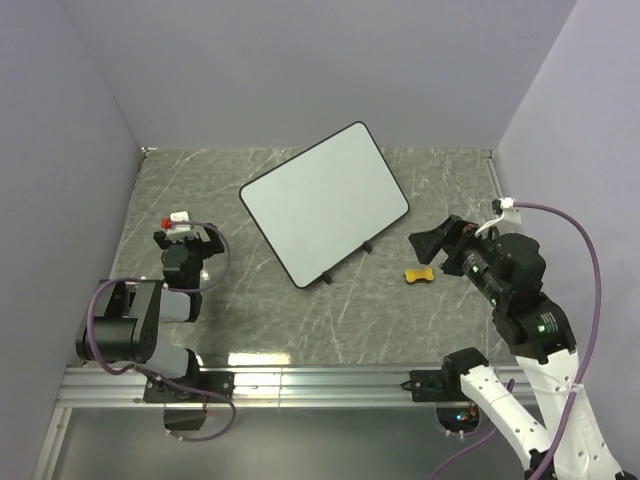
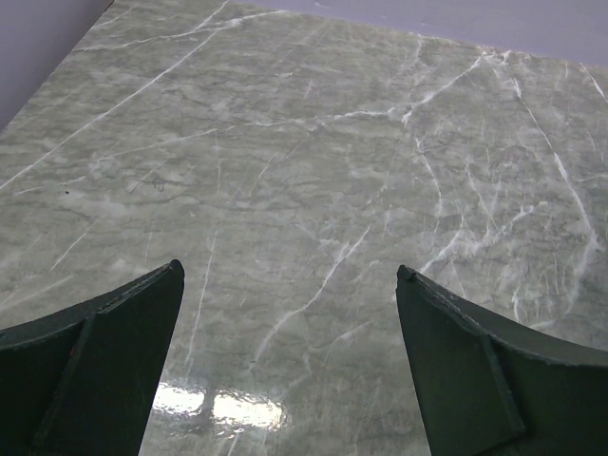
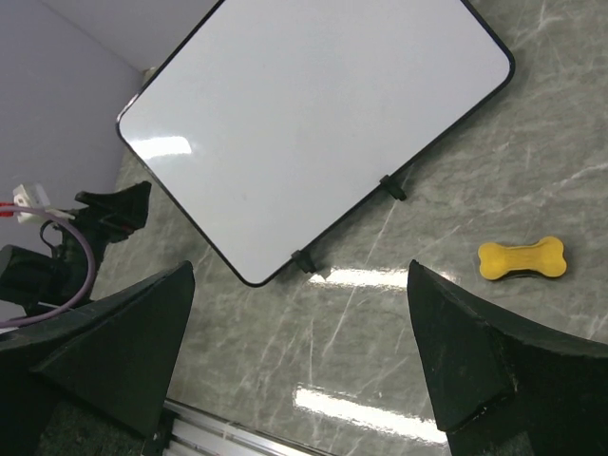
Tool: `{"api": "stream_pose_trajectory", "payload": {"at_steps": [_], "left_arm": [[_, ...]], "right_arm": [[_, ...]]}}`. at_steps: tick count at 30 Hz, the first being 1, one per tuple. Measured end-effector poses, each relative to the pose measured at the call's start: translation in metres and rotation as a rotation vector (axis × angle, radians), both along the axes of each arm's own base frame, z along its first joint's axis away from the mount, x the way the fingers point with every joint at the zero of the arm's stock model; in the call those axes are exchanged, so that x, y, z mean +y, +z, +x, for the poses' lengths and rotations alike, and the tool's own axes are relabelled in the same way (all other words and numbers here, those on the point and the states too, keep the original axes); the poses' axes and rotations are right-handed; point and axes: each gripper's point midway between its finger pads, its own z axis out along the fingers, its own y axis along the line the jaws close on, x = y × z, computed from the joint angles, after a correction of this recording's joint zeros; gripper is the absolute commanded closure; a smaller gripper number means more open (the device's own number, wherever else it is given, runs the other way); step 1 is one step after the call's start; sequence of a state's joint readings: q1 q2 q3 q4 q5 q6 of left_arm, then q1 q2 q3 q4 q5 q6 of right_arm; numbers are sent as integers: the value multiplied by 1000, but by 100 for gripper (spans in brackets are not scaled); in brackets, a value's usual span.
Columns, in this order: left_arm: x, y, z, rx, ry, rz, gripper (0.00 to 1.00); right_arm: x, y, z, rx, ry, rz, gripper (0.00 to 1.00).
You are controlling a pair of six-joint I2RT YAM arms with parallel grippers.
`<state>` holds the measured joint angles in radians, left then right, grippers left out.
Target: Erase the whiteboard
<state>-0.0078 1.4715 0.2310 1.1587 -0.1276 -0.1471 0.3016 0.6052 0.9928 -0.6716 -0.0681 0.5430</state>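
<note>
The whiteboard (image 1: 325, 203) lies tilted in the middle of the marble table, white and blank, with a thin black rim and two small black feet on its near edge; the right wrist view shows it too (image 3: 313, 123). A small yellow bone-shaped eraser (image 1: 420, 274) rests on the table right of the board's near corner, also in the right wrist view as the eraser (image 3: 522, 259). My right gripper (image 1: 432, 243) hovers open well above and beside the eraser, holding nothing. At the left my left gripper (image 1: 187, 240) is open over bare table, empty.
Lilac walls close the table at the back and both sides. An aluminium rail (image 1: 300, 380) runs along the near edge. A purple cable (image 1: 585, 260) loops from the right arm. In the left wrist view only the marble tabletop (image 2: 313, 171) shows between the fingers.
</note>
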Motion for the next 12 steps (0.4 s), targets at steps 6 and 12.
{"api": "stream_pose_trajectory", "payload": {"at_steps": [6, 12], "left_arm": [[0, 0, 0, 0, 0, 0, 1], [0, 0, 0, 0, 0, 0, 1]], "right_arm": [[0, -5, 7, 23, -16, -5, 0], [-6, -7, 11, 24, -47, -23, 0]]}}
